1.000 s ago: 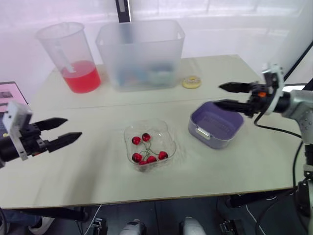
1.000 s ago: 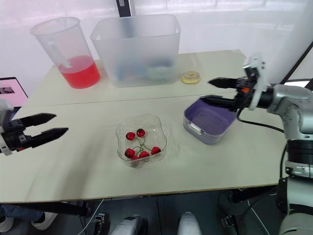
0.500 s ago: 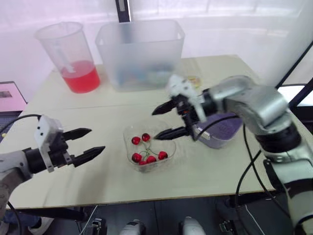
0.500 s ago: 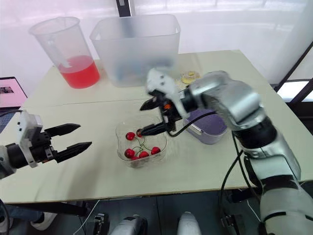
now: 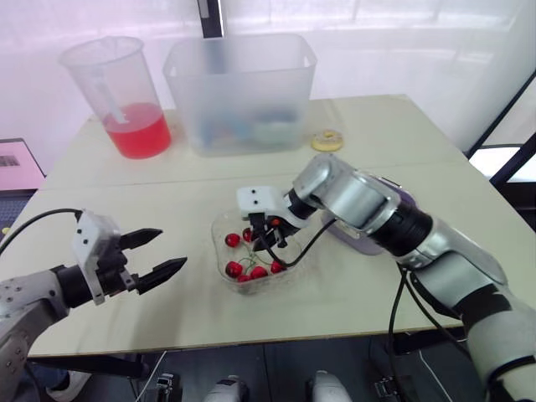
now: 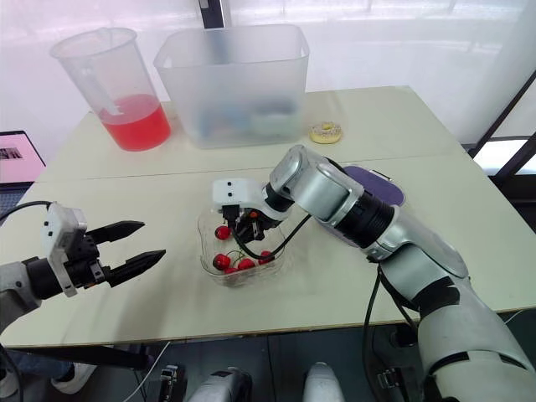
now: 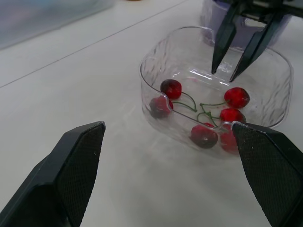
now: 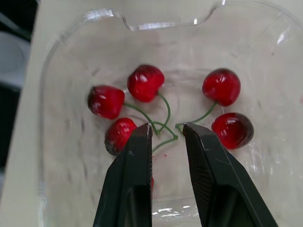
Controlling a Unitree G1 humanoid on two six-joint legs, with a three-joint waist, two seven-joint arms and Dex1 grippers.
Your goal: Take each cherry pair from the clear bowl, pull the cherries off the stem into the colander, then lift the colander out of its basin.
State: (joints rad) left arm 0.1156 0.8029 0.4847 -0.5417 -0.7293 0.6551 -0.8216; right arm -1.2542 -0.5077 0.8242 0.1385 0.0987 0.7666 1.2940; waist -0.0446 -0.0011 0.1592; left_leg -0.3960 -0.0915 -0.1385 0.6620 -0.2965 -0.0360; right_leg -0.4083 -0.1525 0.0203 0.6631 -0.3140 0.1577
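Note:
The clear bowl (image 5: 219, 226) sits mid-table with several red cherries (image 8: 145, 82) joined in pairs by green stems (image 8: 163, 126). My right gripper (image 8: 166, 130) reaches down into the bowl, its jaws narrowed to a small gap astride the spot where the stems cross; the fingertips (image 7: 221, 56) hang well above the bowl's floor. My left gripper (image 5: 163, 251) hovers wide open left of the bowl, holding nothing. The purple colander in its basin (image 6: 378, 182) stands right of the bowl, mostly hidden behind my right arm.
A beaker with red liquid (image 5: 126, 96) and a large translucent tub (image 5: 243, 88) stand along the back. A small yellow round object (image 5: 328, 140) lies right of the tub. A screen (image 5: 17, 163) sits off the table's left edge.
My right arm swung left from over the colander, dropped into the bowl, and its jaws narrowed over the stems. My left gripper drew closer to the bowl, still wide open.

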